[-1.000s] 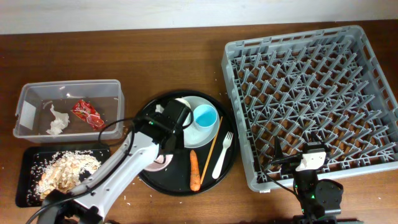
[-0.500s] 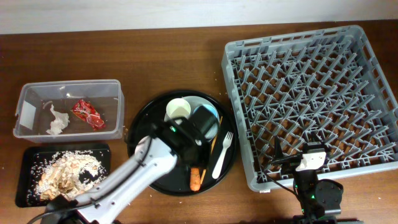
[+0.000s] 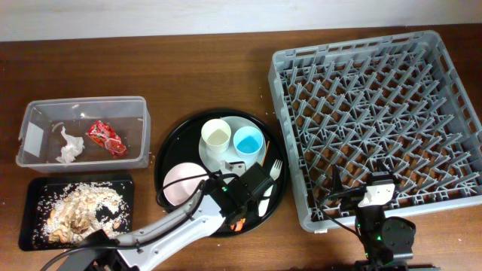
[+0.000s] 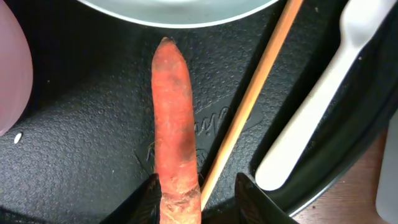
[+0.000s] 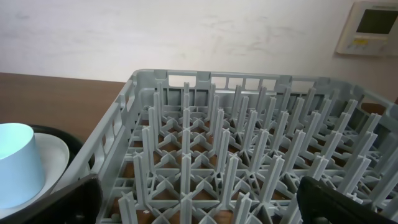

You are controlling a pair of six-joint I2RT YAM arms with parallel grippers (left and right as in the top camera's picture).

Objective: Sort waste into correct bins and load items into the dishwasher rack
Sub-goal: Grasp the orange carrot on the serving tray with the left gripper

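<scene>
The brown wooden worktop [image 3: 211,75] carries at its right the large square grey plastic dishwasher rack [image 3: 376,113], with nothing loaded in it yet. The right tool [image 5: 199,205] hangs at the rack's near edge, fingers wide apart and gripping nothing.

In the middle sits the large round black tray [image 3: 177,147]. To the left is the clear rectangular plastic tub [image 3: 83,102], with the crumpled white tissue [image 3: 69,147] and the small red crinkled wrapper [image 3: 105,137] inside. Beside it, the shallow flat black tray [image 3: 32,192] bears the loose rice-like scraps [image 3: 83,207].

On the round tray lie:
- the pale round plate [image 3: 235,120], with the white cup [image 3: 216,135] and light blue cup [image 3: 248,141] standing on it
- the pinkish-white bowl [image 3: 183,184]
- the orange carrot [image 4: 174,124]
- the white plastic fork [image 4: 320,106]
- the thin wooden stick [image 4: 251,93]

The left tool [image 4: 199,202] straddles the carrot's thick end. Its fingers are apart, one against the carrot and the other standing off, so nothing is clamped yet.

The stick's lower end lies in that gap, just beside the carrot. Closing now could pinch the stick along with the carrot and carry it off, or squeeze the tapered carrot sideways out of the grip.

A second ago the left arm lay over the bowl and white cup. It has since swung to the tray's near right part, leaving both uncovered. The right tool and the contents of the tub and flat tray are unchanged.
</scene>
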